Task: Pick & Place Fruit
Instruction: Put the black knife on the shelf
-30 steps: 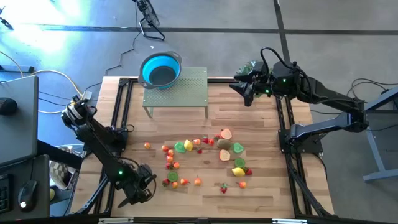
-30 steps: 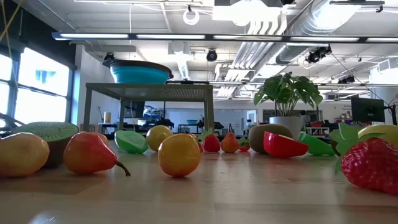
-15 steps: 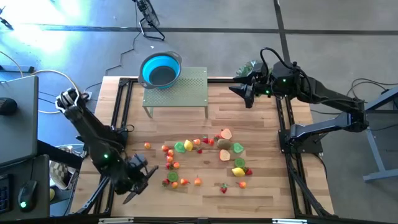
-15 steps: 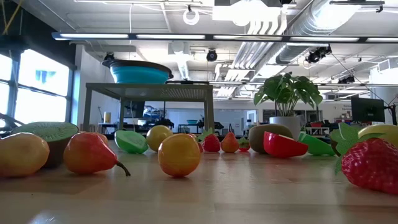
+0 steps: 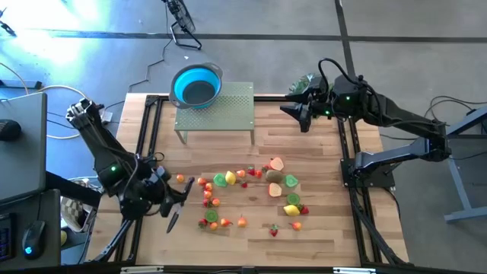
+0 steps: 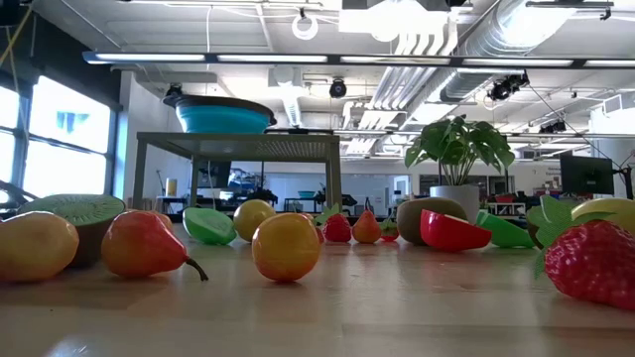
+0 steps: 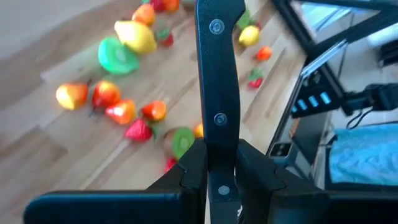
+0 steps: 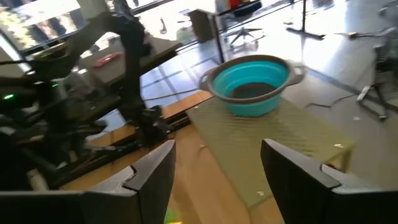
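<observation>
Fingers of the left gripper (image 7: pixel 214 171) were clamped on a black-handled knife (image 7: pixel 217 87), with the fruit (image 5: pixel 247 190) scattered on the tabletop (image 5: pixel 304 236) just beyond its blade. Fingers of the right gripper (image 8: pixel 214 165) were held apart, empty, off to the right of the blue bowl's stand, well apart from the fruit.

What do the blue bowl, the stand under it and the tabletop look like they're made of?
Blue bowl: probably silicone or soft plastic, matte, with stepped collapsible-looking walls. Stand: seemingly perforated sheet metal, pale green, on thin legs. Tabletop: wood, light planks with visible seams and grain.
</observation>
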Tool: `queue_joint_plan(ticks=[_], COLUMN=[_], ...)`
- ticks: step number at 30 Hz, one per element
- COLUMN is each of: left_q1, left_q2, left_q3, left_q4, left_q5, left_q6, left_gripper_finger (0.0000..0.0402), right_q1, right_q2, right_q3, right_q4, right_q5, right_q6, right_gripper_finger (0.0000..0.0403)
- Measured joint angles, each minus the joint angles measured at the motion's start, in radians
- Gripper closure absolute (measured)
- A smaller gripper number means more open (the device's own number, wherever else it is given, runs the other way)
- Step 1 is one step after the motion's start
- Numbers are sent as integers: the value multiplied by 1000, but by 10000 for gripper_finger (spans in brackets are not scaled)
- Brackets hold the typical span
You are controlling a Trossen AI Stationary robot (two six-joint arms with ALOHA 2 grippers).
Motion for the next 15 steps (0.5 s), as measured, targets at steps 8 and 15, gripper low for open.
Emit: queue_joint_plan(ticks=[8, 15], left_q1=[167, 340], left_q2=[-10, -12], left_q3=[1, 1], left_q4=[20, 236], left_q5=[44, 78], left_q6=[152, 445], left_gripper_finger=[349, 349], right_q1=[0, 7], right_q2=[22, 75], right_q3=[0, 0], right_q4=[18, 64], right_q5=[-126, -174], right_q6=[5, 35], right_gripper_finger=[174, 174])
